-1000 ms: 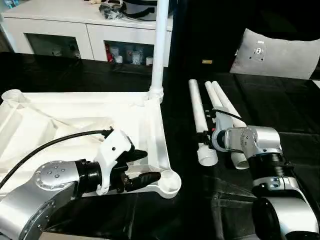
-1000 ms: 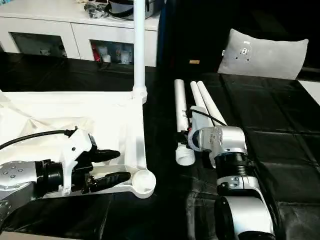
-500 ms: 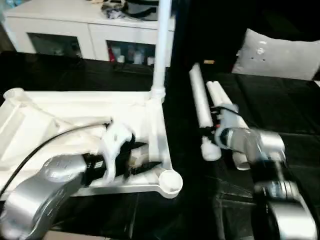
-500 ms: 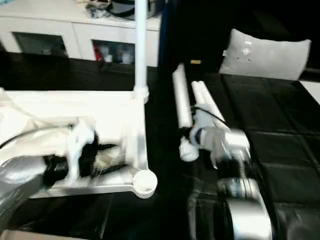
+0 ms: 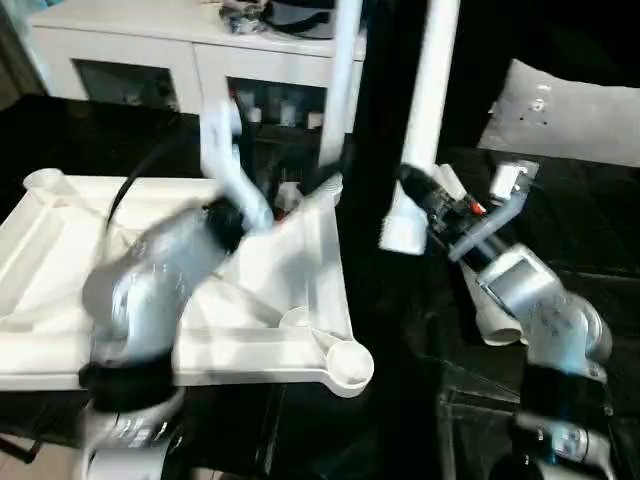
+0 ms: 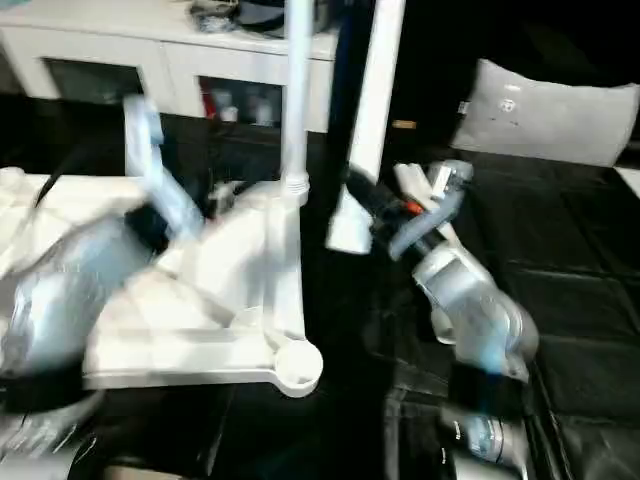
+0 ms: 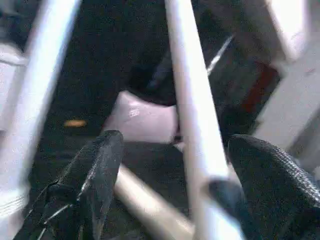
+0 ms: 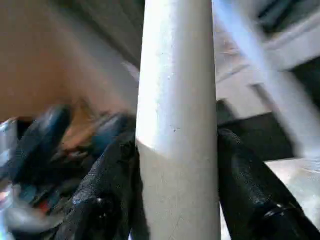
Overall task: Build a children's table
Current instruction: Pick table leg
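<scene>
The table top (image 5: 300, 300) lies underside up on the black surface (image 5: 590, 230), at about eight o'clock in the head view, its ribs and round corner sockets facing up. I can count three sockets: one empty at the near right corner (image 5: 350, 362), one empty at the far left corner (image 5: 45, 182), and one at the far right corner that carries a leg.

Four legs show in all. One leg (image 5: 343, 70) stands upright in that far right socket, at about twelve o'clock. A second leg (image 5: 425, 110) is lifted and nearly upright just right of it, clamped near its thick end by the right gripper (image 8: 175, 165), whose two black fingers (image 8: 110, 190) press against both sides of the tube. Two more legs (image 5: 490, 310) lie on the black surface behind the right arm, at about four o'clock, mostly hidden.

The left gripper (image 7: 175, 180) hangs with its fingers spread wide and nothing between them touching; it points toward the two upright legs.

One white cabinet (image 5: 150, 60) sits at eleven o'clock, one grey pillow (image 5: 575, 110) at two o'clock.
</scene>
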Controlling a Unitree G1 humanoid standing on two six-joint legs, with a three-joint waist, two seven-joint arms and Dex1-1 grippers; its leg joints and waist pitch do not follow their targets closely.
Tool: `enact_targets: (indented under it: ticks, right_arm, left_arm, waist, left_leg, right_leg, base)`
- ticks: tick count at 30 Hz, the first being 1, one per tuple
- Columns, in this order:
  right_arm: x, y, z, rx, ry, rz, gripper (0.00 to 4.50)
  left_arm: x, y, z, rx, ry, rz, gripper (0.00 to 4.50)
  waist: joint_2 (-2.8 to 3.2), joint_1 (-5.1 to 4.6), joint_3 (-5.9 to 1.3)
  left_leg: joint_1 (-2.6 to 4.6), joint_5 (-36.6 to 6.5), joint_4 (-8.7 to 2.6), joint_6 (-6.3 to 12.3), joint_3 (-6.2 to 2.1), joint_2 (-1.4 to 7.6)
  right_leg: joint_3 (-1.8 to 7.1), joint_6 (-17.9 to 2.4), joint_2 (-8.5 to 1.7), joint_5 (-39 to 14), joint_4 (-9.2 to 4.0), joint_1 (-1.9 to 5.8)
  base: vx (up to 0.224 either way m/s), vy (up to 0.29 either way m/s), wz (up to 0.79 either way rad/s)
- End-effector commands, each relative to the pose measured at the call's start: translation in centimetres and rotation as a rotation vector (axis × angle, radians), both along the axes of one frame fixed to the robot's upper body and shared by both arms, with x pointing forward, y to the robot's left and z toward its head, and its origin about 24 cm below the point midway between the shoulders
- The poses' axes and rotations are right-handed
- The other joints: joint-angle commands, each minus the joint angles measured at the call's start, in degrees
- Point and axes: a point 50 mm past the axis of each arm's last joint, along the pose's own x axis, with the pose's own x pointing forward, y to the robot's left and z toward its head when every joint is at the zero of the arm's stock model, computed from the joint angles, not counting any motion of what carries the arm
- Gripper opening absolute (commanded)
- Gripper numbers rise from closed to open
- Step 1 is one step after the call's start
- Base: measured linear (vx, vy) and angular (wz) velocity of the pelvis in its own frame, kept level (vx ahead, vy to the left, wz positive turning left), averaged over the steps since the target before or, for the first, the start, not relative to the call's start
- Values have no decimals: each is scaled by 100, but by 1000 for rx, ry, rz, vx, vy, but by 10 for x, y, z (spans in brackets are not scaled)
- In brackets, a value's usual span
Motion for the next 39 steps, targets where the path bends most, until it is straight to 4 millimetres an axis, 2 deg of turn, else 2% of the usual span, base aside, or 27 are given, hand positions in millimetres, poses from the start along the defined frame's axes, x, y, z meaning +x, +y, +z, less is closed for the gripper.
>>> enact_targets:
  ticks: [1, 2, 5, 8, 9, 10, 11, 13, 17, 21, 22, 23, 25, 26, 28, 29, 32, 33, 34, 36, 38, 39]
  right_arm:
    - [-8, 4, 12, 28, -79, 84, 189]
    - [-11, 6, 13, 34, -90, 104, 189]
    - [-16, 10, 15, 33, -112, 152, 189]
    - [-19, 12, 15, 28, -122, 185, 189]
    - [-20, 13, 15, 22, -126, 193, 189]
    - [-20, 16, 15, -2, -129, 202, 189]
    - [-20, 18, 13, -46, -128, 196, 189]
    - [-19, 20, 11, -79, -130, 188, 189]
    - [-13, 31, 6, -252, -162, 99, 189]
    - [-8, 44, 2, -447, -245, -17, 189]
    - [-7, 51, 0, -553, -312, -72, 188]
    - [-7, 54, 0, -573, -331, -78, 188]
    - [-7, 58, 0, -616, -383, -136, 188]
    - [-7, 61, 0, -611, -407, -159, 188]
    - [-6, 61, 1, -616, -433, -229, 188]
    - [-6, 62, 0, -614, -444, -241, 188]
    - [-6, 65, -5, -638, -462, -288, 188]
    - [-6, 65, -7, -641, -463, -299, 188]
    - [-7, 65, -8, -648, -470, -311, 188]
    - [-7, 65, -9, -653, -473, -322, 188]
    - [-8, 66, -11, -642, -470, -331, 188]
    - [-7, 66, -12, -640, -471, -335, 188]
  left_arm:
    - [-1, -10, 4, -44, 29, -61, 390]
    - [-2, -13, 7, -61, 31, -82, 390]
    - [-4, -21, 12, -119, 49, -131, 390]
    - [-6, -27, 14, -129, 61, -163, 390]
    - [-6, -29, 15, -132, 64, -174, 390]
    - [-8, -32, 15, -128, 65, -192, 390]
    - [-10, -34, 15, -129, 64, -207, 390]
    - [-12, -34, 15, -129, 62, -215, 390]
    - [-15, -35, 11, -75, 52, -201, 390]
    - [-9, -34, 1, 38, 41, -83, 390]
    - [-6, -34, -4, 74, 34, -20, 390]
    - [-5, -34, -6, 91, 30, 0, 355]
    - [-4, -36, -10, 151, -7, 43, 320]
    - [-3, -36, -13, 197, -41, 86, 320]
    - [-2, -37, -13, 203, -64, 144, 320]
    - [-1, -37, -14, 224, -86, 172, 320]
    - [-1, -38, -17, 282, -132, 237, 329]
    - [-1, -39, -19, 295, -142, 251, 295]
    - [-2, -39, -20, 283, -137, 257, 282]
    - [-3, -40, -20, 269, -130, 259, 298]
    - [-5, -43, -21, 259, -144, 256, 246]
    - [-5, -44, -21, 257, -151, 258, 237]
  waist:
    - [-43, 30, -350]
    - [-30, 40, -347]
    - [-48, 56, -334]
    - [-93, 56, -325]
    - [-69, 73, -325]
    - [-72, 73, -321]
    - [-107, 84, -316]
    - [-97, 90, -316]
    - [-96, 78, -306]
    - [-74, 57, -293]
    - [-71, 57, -295]
    - [-74, 50, -290]
    - [-63, 51, -300]
    - [-40, 44, -305]
    - [-55, 23, -323]
    - [-56, 16, -311]
    - [-58, -11, -317]
    - [-63, -20, -313]
    - [-62, -24, -313]
    - [-71, -53, -306]
    - [-61, -75, -300]
    - [-58, -88, -299]
  left_leg:
    - [95, -253, -349, 121, -31, 258]
    - [99, -271, -352, 128, -31, 253]
    - [102, -305, -360, 94, -35, 262]
    - [96, -297, -366, 71, -28, 259]
    - [103, -285, -369, 57, -33, 264]
    - [101, -282, -372, 45, -34, 265]
    - [100, -261, -377, 33, -33, 269]
    - [96, -234, -381, -16, -36, 270]
    - [98, -287, -393, -93, -44, 280]
    - [115, -422, -414, -228, -54, 290]
    - [118, -455, -421, -258, -67, 301]
    - [114, -473, -421, -289, -62, 304]
    - [123, -484, -419, -300, -67, 303]
    - [126, -495, -423, -304, -70, 300]
    - [129, -402, -413, -264, -74, 308]
    - [120, -414, -418, -237, -76, 315]
    - [115, -426, -410, -192, -71, 300]
    - [109, -418, -409, -180, -67, 296]
    - [109, -427, -406, -169, -65, 295]
    - [105, -493, -411, -151, -64, 294]
    - [104, -543, -409, -120, -62, 294]
    - [100, -601, -411, -123, -65, 296]
  right_leg:
    - [242, -1219, -505, 844, -417, 234]
    - [242, -1215, -509, 710, -430, 227]
    - [243, -1159, -520, 457, -454, 227]
    - [245, -1087, -511, 364, -466, 223]
    - [245, -1055, -514, 313, -469, 212]
    - [243, -1048, -511, 306, -470, 210]
    - [243, -989, -507, 308, -476, 210]
    - [245, -950, -514, 329, -472, 207]
    - [247, -848, -518, 342, -481, 192]
    - [256, -695, -519, 153, -501, 175]
    - [255, -642, -522, 121, -507, 170]
    - [259, -606, -522, 125, -510, 167]
    - [261, -620, -523, 252, -491, 166]
    - [259, -636, -510, 368, -470, 167]
    - [254, -691, -493, 807, -428, 178]
    - [255, -711, -498, 865, -436, 165]
    - [252, -758, -496, 1047, -418, 198]
    - [254, -756, -493, 1060, -423, 198]
    - [256, -762, -496, 1064, -420, 198]
    - [253, -817, -496, 1033, -422, 207]
    - [262, -858, -498, 978, -429, 201]
    - [260, -866, -499, 897, -434, 202]
  base:
    - [0, 0, 0]
    - [0, 0, 0]
    - [0, 0, 0]
    - [0, 0, 0]
    - [0, 0, 0]
    - [0, 0, 0]
    - [0, 0, 0]
    - [0, 0, 0]
    - [0, 0, 0]
    - [0, 0, 0]
    - [0, 0, 0]
    - [0, 0, 0]
    - [0, 0, 0]
    - [0, 0, 0]
    - [0, 0, 0]
    - [0, 0, 0]
    - [0, 0, 0]
    - [0, 0, 0]
    - [0, 0, 0]
    - [0, 0, 0]
    - [0, 0, 0]
    - [0, 0, 0]
